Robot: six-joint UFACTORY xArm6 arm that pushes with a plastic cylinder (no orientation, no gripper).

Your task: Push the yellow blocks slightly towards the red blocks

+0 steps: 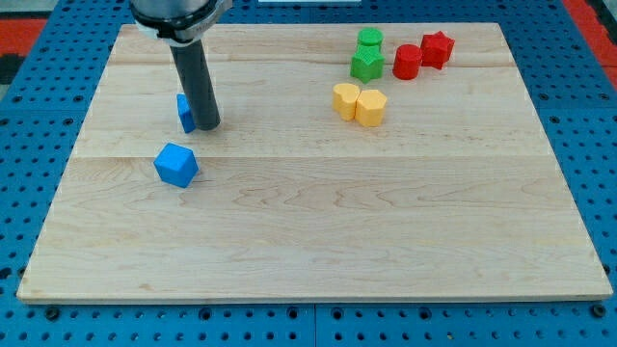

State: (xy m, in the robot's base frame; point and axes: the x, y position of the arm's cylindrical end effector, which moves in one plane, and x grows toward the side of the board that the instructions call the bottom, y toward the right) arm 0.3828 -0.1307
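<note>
Camera view shows the two yellow blocks in the upper right of the frame, touching each other: the yellow heart-like block (345,99) on the left and the yellow hexagonal block (371,107) on the right. Above and to their right sit the red blocks, a red cylinder (407,61) and a red star block (437,48), also touching one another. Directly above the yellow pair, and just left of the reds, stand two green blocks, a green star-like block (366,65) with another green block (369,40) behind it. There is no pincer on this arm, so nothing is apart, together or clamped; it ends in a dark rod, and my tip (208,126) rests on the wooden desk (318,231) in the upper left of the frame, well apart from the yellows. It sits against a small blue block (184,113) partly hidden behind the rod, with a blue cube-like block (176,165) below it. By my judgement the push has not begun. The risk lies in the line of approach: a push from straight below would drive the yellows into the greens, not the reds, and an off-centre shove could split the pair or spin one aside. Dragging the blue block along on the way over is also possible.
</note>
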